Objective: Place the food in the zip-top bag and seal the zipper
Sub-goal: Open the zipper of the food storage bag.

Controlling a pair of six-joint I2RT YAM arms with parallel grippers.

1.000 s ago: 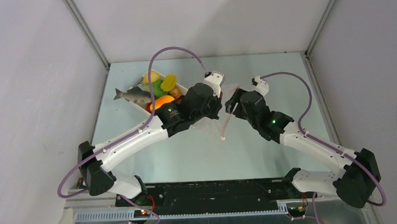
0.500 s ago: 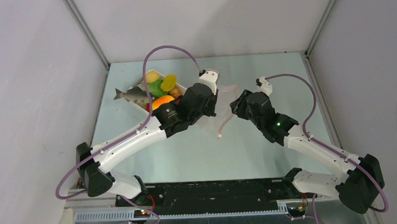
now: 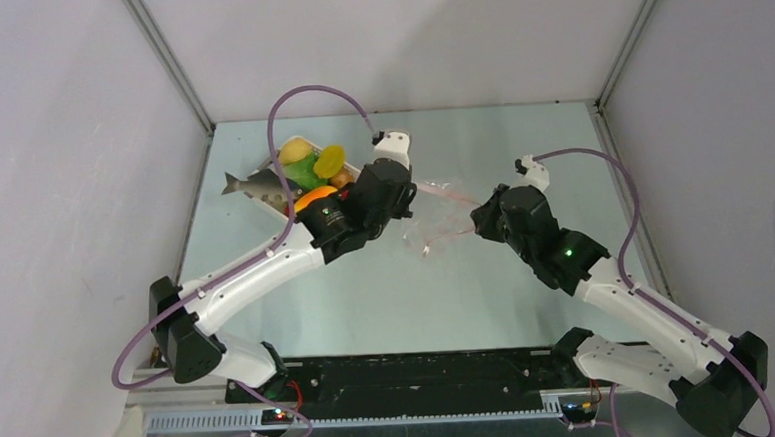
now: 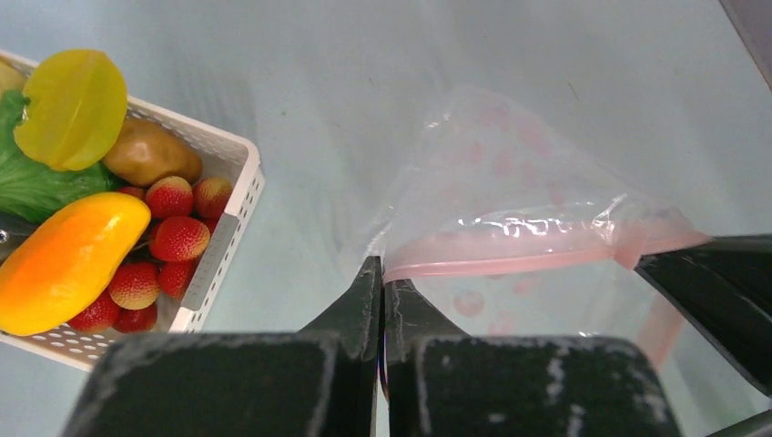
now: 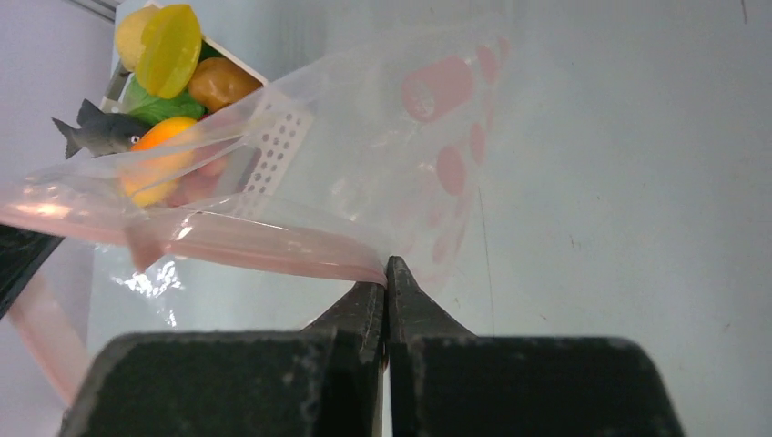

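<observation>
Where the fixed overhead camera looks down on the bench [image 3: 398, 298], the zip-top bag [image 3: 442, 219] hangs near the middle between the two arms. Its zipper [image 3: 447, 192] is stretched as a pink line from the left gripper [image 3: 414, 188] to the right gripper [image 3: 479, 203], and the clear film sags below it. The food [image 3: 313, 169] sits piled in a white basket [image 3: 357, 168] beside the left arm, apart from the bag, with a grey toy fish [image 3: 252, 185] jutting past the basket's left end. From the left wrist, that gripper's jaws are pressed fully together on one end of the zipper, which runs off rightward to the dark tip of the other gripper, the pink-dotted film bulging beyond. To the left, the basket holds little red strawberries [image 4: 177, 238], a brown piece [image 4: 150, 155], a yellow piece [image 4: 71, 107], an orange one [image 4: 68, 259] and a green leaf [image 4: 36, 187]. From the right wrist, the jaws are likewise clamped tight, pinching the opposite end of the pink strip. The strip stretches away to the left, and the basket and fish show partly through the film. None of the food lies inside the bag.
</observation>
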